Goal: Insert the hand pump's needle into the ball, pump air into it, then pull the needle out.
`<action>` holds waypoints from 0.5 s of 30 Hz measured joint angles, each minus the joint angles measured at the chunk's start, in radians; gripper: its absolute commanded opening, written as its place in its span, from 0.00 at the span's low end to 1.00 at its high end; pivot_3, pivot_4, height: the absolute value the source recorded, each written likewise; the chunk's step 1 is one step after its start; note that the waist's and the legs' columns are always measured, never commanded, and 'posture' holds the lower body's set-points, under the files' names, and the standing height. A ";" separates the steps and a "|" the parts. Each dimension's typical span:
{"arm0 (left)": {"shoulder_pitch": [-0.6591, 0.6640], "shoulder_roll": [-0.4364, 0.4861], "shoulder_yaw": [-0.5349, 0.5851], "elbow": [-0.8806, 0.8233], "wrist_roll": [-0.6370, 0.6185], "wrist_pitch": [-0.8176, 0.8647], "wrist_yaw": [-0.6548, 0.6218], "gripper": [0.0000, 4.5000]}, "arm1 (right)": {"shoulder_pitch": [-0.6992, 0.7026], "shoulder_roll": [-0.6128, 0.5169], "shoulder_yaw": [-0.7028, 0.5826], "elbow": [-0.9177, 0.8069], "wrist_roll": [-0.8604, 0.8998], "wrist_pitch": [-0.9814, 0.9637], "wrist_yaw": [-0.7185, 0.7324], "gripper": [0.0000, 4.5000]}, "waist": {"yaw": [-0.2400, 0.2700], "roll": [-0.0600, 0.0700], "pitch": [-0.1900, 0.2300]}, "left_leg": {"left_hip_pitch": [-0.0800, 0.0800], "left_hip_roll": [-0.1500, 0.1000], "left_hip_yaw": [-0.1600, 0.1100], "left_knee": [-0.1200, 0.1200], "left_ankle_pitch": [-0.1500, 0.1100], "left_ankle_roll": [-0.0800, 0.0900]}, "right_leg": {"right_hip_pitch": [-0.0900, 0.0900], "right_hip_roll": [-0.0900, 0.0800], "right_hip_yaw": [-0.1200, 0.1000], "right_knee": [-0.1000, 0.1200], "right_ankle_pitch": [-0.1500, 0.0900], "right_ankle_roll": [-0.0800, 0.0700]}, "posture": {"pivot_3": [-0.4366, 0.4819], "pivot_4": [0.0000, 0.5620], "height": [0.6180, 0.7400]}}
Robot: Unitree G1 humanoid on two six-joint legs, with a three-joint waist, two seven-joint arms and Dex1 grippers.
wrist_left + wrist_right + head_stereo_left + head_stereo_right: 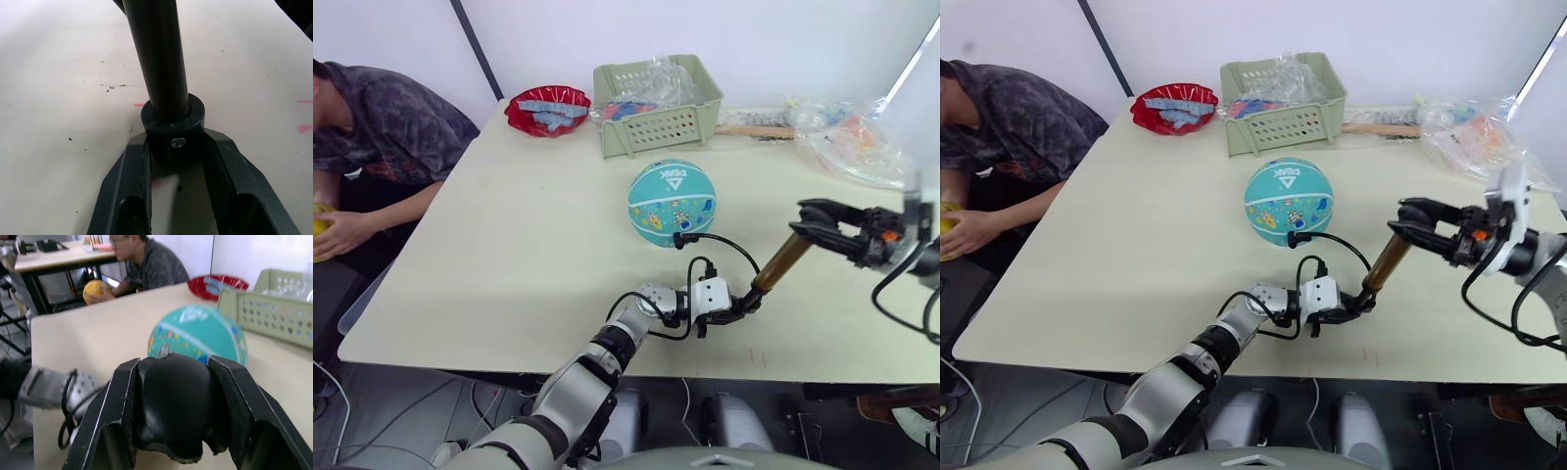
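Green basket [656, 103] behind ball [672, 203], red bowl [547, 109]

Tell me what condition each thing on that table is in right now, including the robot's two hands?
ball: resting on the table, hose tip at its side.
hand pump: tilted, held at both ends.
left gripper: fingers shut on the pump's base cap.
right gripper: fingers shut on the pump's black handle.
green basket: upright, holding bags.
red bowl: upright, something blue inside.
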 measured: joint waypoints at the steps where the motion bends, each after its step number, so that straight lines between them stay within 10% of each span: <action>1: 0.000 0.000 0.000 0.000 0.000 0.000 0.000 0.22 | -0.021 -0.015 -0.015 0.000 0.020 0.019 -0.005 0.36 | 0.000 0.000 0.001 | 0.000 0.000 0.000 0.000 0.000 0.000 | 0.000 0.000 0.000 0.000 0.000 0.000 | 0.48 0.27 1.00; 15: -0.012 -0.004 0.009 0.001 -0.009 0.010 -0.011 0.22 | -0.131 -0.079 -0.051 -0.024 0.082 0.111 -0.006 0.36 | 0.001 0.002 0.007 | -0.002 0.000 0.000 0.000 0.000 0.000 | -0.002 0.000 0.000 0.000 0.000 0.000 | 0.48 0.27 1.00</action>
